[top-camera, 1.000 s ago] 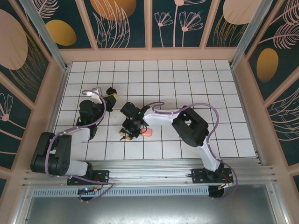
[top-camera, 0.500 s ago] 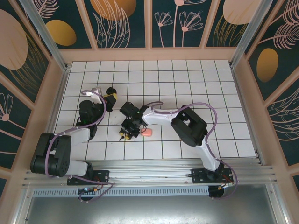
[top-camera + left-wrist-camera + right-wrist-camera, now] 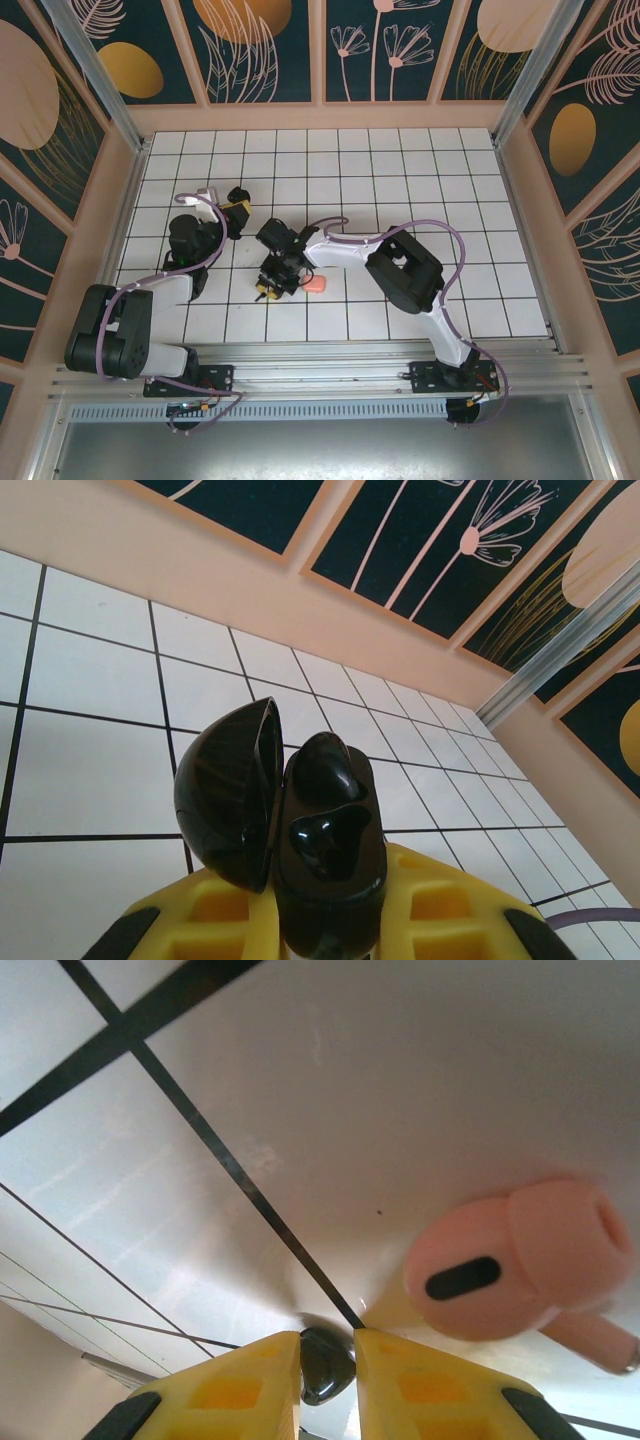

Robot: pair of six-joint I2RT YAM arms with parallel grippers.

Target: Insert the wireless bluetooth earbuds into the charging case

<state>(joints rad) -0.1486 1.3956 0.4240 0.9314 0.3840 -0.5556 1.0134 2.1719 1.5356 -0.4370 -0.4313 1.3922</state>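
Nearest the front rail (image 3: pixel 320 352), right arm (image 3: pixel 400 270) elbowed leftward, right gripper (image 3: pixel 328 1345) tipped down onto the tiled table (image 3: pixel 400 1080), narrowed tight on a black earbud (image 3: pixel 325 1370). Just beside it in the wrist view, a pink earbud (image 3: pixel 520 1260) lying on the tile. Farther left, left arm (image 3: pixel 190 250) stretched forward, left gripper (image 3: pixel 325 925) clamped on the black charging case (image 3: pixel 325 830), lid (image 3: pixel 225 790) swung open; wells dark, contents unclear. Beyond, open tiles to the back wall (image 3: pixel 200 560).

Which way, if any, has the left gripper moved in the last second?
No. The left gripper lies over the same grid lines of the table as before, shut on the black charging case.
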